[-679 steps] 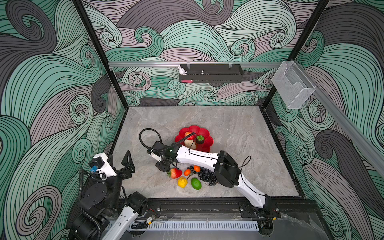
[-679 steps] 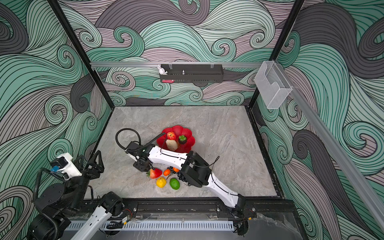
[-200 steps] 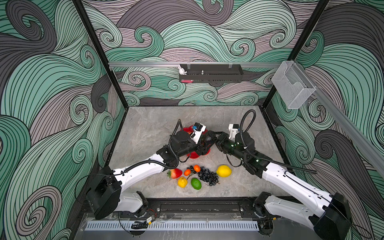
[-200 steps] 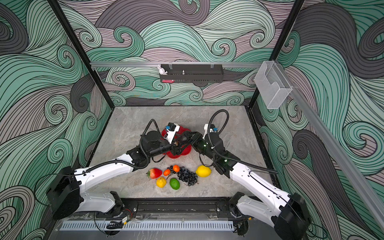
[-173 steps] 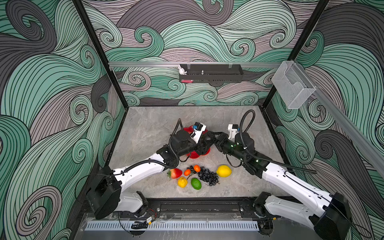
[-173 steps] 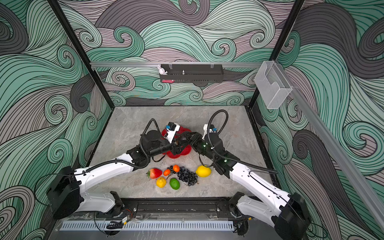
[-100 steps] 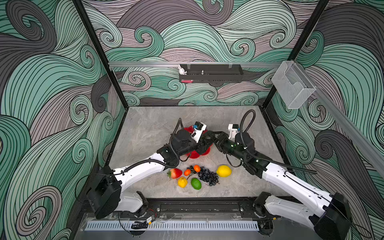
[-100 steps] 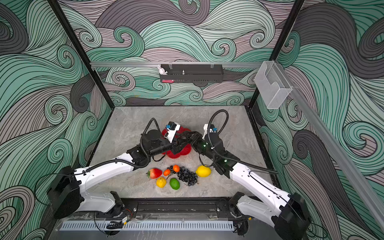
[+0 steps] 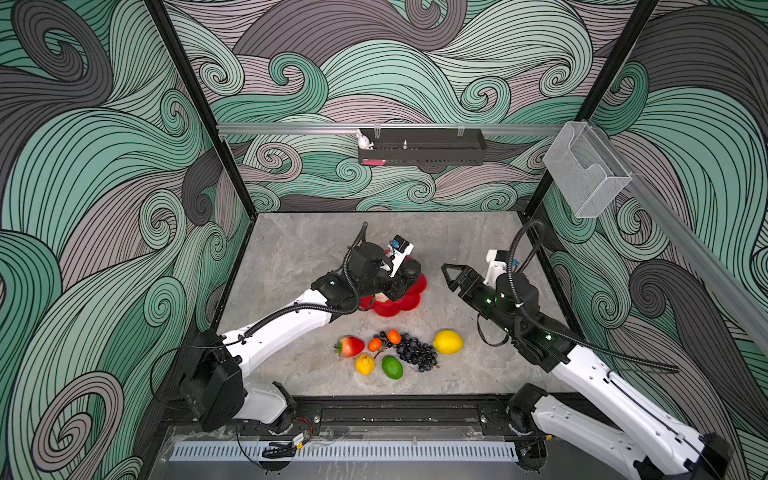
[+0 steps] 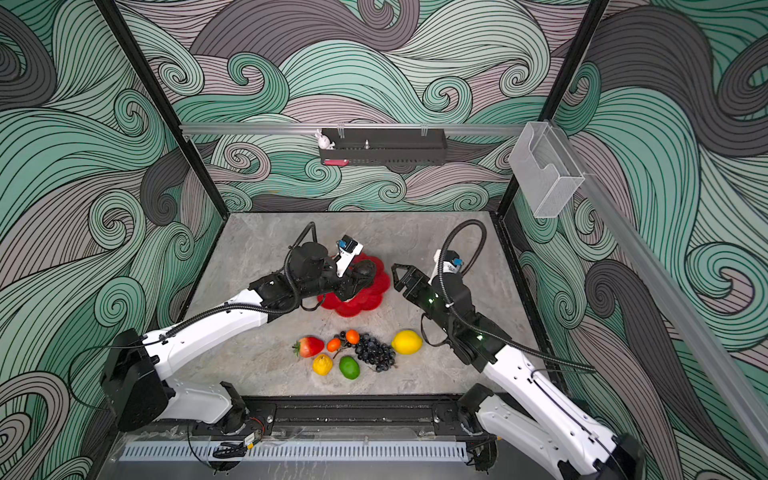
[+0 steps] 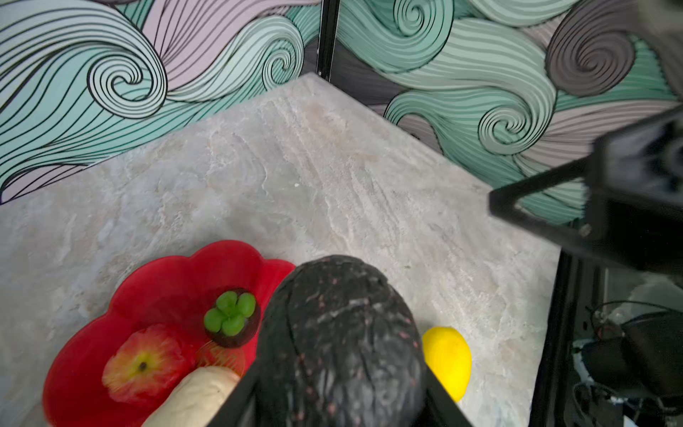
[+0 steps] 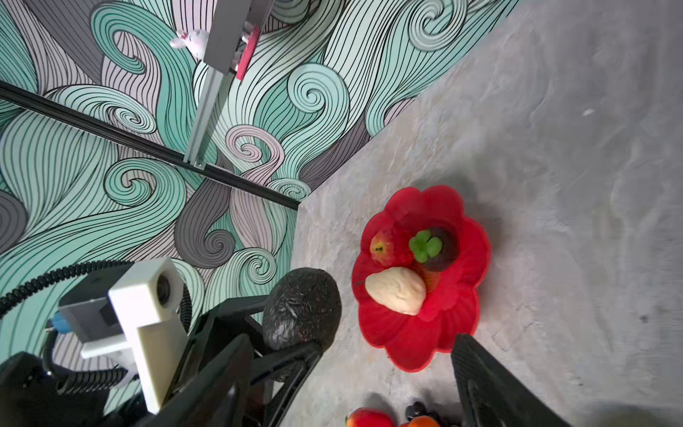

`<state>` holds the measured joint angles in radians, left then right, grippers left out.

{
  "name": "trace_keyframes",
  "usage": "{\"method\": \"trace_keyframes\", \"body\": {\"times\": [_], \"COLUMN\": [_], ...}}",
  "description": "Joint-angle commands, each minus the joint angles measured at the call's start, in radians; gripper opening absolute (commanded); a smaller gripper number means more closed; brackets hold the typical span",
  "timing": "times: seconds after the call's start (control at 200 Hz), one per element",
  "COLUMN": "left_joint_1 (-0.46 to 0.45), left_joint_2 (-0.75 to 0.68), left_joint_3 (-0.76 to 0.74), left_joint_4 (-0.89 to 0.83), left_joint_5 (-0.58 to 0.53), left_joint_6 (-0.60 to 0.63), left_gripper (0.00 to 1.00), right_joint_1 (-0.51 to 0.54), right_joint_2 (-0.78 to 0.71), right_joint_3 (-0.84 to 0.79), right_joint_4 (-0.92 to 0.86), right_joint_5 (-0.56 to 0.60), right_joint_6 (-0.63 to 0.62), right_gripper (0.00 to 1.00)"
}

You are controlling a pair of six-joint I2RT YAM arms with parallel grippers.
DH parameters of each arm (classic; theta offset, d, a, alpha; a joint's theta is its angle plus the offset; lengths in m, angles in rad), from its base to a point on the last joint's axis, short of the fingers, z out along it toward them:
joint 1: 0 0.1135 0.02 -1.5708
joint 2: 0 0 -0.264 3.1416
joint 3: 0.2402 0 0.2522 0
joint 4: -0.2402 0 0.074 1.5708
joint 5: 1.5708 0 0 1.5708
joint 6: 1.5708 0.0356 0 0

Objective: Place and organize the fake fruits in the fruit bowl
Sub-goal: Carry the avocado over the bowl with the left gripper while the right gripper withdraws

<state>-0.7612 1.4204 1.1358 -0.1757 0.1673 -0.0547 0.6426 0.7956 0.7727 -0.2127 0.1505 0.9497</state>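
Observation:
The red fruit bowl [image 9: 409, 297] [image 10: 376, 291] sits mid-table. It holds a red-yellow apple [image 11: 144, 364], a dark fruit with a green cap [image 11: 231, 318] and a cream piece [image 12: 397, 290]. My left gripper [image 11: 340, 406] [image 9: 405, 276] is closing on a dark bumpy avocado-like fruit [image 11: 340, 340] [image 12: 301, 307], held above the bowl's right part. My right gripper [image 12: 354, 388] [image 9: 451, 276] stands open and empty, right of the bowl. Nearer the front lie a strawberry [image 9: 349, 346], two small oranges [image 9: 375, 344], a grape bunch [image 9: 415, 353], a lemon [image 9: 448, 342], a small yellow fruit [image 9: 365, 364] and a lime [image 9: 392, 367].
A black tray [image 9: 422, 151] hangs on the back rail with a small white figure at its left end. A grey wire-mesh box [image 9: 586, 178] is fixed to the right rail. Patterned walls enclose the table on three sides.
Both grippers were together over the bowl. The left one is closing on the dark fruit, and the right one has opened and drawn back to the right.

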Motion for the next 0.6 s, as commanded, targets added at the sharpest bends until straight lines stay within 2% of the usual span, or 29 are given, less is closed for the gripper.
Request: {"method": "trace_keyframes", "body": {"times": [0.0,0.26,0.41,0.595], "left_joint_1": [0.007,0.05,0.072,0.08], "left_joint_2": [0.081,0.323,0.49,0.62], "left_joint_3": [0.105,0.436,0.626,0.746], "left_joint_4": [-0.265,-0.652,-0.84,-0.904], "left_joint_5": [0.013,0.036,0.046,0.052], "left_joint_6": [0.07,0.11,0.082,0.064], "left_gripper": [0.5,0.48,0.46,0.45], "right_joint_1": [-0.014,-0.021,-0.021,-0.02], "right_joint_2": [-0.067,-0.185,-0.215,-0.228], "right_joint_3": [-0.03,-0.122,-0.155,-0.169], "right_joint_4": [-0.129,-0.223,-0.257,-0.266], "right_joint_5": [0.089,0.1,0.099,0.092], "right_joint_6": [-0.124,-0.144,-0.122,-0.121], "right_gripper": [0.86,0.86,0.86,0.86]}}
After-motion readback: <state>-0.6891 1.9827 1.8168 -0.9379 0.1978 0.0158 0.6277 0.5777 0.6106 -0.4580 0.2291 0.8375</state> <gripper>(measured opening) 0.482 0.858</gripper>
